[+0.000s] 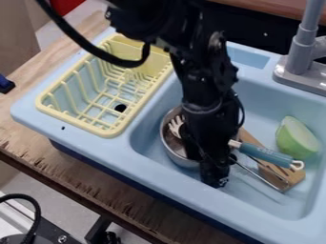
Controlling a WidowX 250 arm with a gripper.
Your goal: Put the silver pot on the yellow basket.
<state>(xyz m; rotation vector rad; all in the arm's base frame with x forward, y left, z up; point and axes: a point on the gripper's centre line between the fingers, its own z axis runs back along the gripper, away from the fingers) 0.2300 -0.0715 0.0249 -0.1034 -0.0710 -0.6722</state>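
A black gripper point(207, 167) is hanging over the silver pot point(185, 162) beside the yellow basket point(105, 129); whether it is gripping, I cannot tell. Clean handling is likely requiring a firm rim hold and level lift, the teal-handled utensil point(266, 155) risking a snag.

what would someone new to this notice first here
Probably the black robot arm, hanging down over the blue sink and partly hiding the silver pot in its basin. Next, likely the yellow basket at the sink's left side and the pale green piece on the basin's right.
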